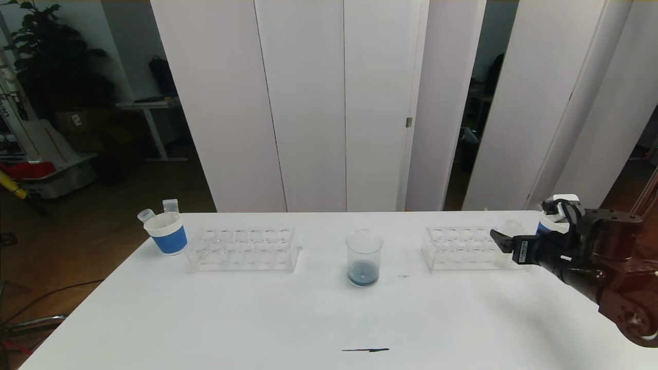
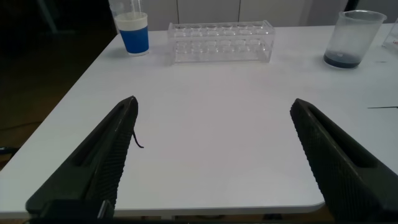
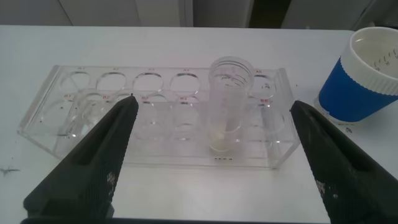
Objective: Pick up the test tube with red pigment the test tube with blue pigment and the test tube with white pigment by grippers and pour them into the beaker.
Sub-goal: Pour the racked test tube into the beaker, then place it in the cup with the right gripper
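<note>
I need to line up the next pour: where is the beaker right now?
In the head view, the beaker stands upright near the table's middle, between the left rack and the right rack, with dark blue liquid at its bottom.

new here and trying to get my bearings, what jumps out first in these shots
The clear beaker at the middle of the white table stands out, with dark blue liquid at its bottom. On each side of it lies a clear plastic tube rack; the right tool hangs open over the right-hand rack, where one tube with pale residue stands upright.
</note>
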Controlling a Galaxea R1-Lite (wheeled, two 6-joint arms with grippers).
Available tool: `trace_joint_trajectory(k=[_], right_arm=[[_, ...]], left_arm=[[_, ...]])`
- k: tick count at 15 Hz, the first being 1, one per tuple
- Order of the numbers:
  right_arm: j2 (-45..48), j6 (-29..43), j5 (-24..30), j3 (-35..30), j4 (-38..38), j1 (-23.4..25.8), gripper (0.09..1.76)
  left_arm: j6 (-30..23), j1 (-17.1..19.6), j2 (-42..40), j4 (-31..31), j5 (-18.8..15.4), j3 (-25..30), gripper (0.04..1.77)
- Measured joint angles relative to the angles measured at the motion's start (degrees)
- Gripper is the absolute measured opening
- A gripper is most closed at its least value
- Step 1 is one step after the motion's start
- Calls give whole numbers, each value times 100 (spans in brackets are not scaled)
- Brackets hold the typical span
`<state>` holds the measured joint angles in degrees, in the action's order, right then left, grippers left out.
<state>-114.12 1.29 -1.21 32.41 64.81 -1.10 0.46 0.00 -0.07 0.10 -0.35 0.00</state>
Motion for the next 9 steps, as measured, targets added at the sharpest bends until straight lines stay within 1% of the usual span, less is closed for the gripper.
trace_joint_trajectory(k=[5,9], right_arm=[[-427,-250,-5,178,435,-2,175],[-766,-294,-9,427,446,-28,175]], left_arm=[[0,0,0,0,0,0,175],[2,0,0,0,0,0,175]])
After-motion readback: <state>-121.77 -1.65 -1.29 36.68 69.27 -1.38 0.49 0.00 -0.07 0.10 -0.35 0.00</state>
